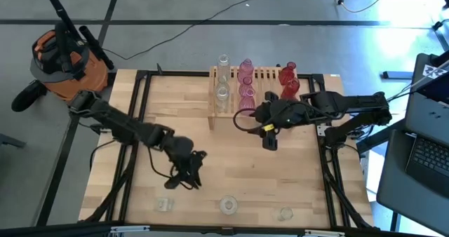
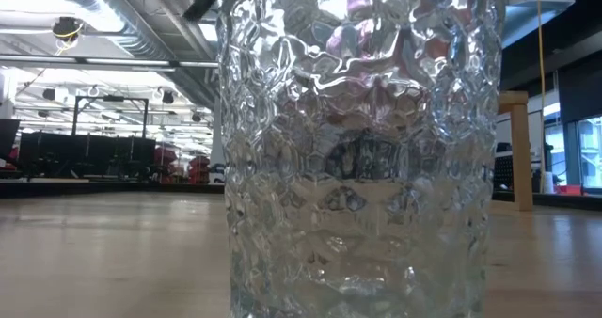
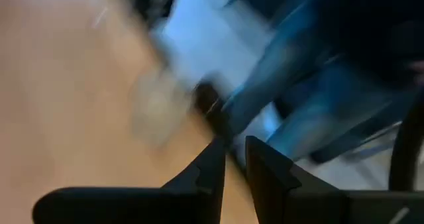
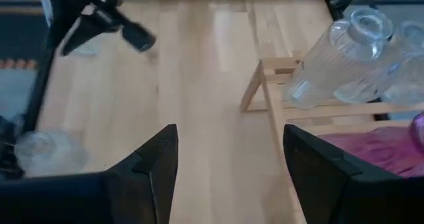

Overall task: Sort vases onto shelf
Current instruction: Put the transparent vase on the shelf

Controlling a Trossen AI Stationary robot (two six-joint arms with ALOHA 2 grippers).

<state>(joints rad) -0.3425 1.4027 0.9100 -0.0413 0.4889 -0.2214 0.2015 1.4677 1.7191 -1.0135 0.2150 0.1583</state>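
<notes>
The shelf (image 1: pixel 270 90) stands at the table's far middle. On its slats stand two clear vases (image 1: pixel 223 91), two pink vases (image 1: pixel 246 92) and two red vases (image 1: pixel 288 83). Three clear vases stand along the near edge: one on the left (image 1: pixel 164 204), one in the middle (image 1: pixel 229 205) and one on the right (image 1: pixel 285 213). One of them fills the low view (image 2: pixel 357 149). My right gripper (image 1: pixel 270 140) (image 4: pixel 228 164) hangs open and empty over the table, just in front of the shelf's front rail (image 4: pixel 265 85). My left gripper (image 1: pixel 189 170) (image 3: pixel 236 164) is over the near left part, shut to a narrow slit, holding nothing.
The wooden tabletop (image 1: pixel 231 160) lies bare between the shelf and the near row of vases. Black frame rails (image 1: pixel 137 111) run along the left and right sides. An orange vacuum (image 1: pixel 66 58) stands off the far left corner, and a laptop (image 1: pixel 428 160) sits at the right.
</notes>
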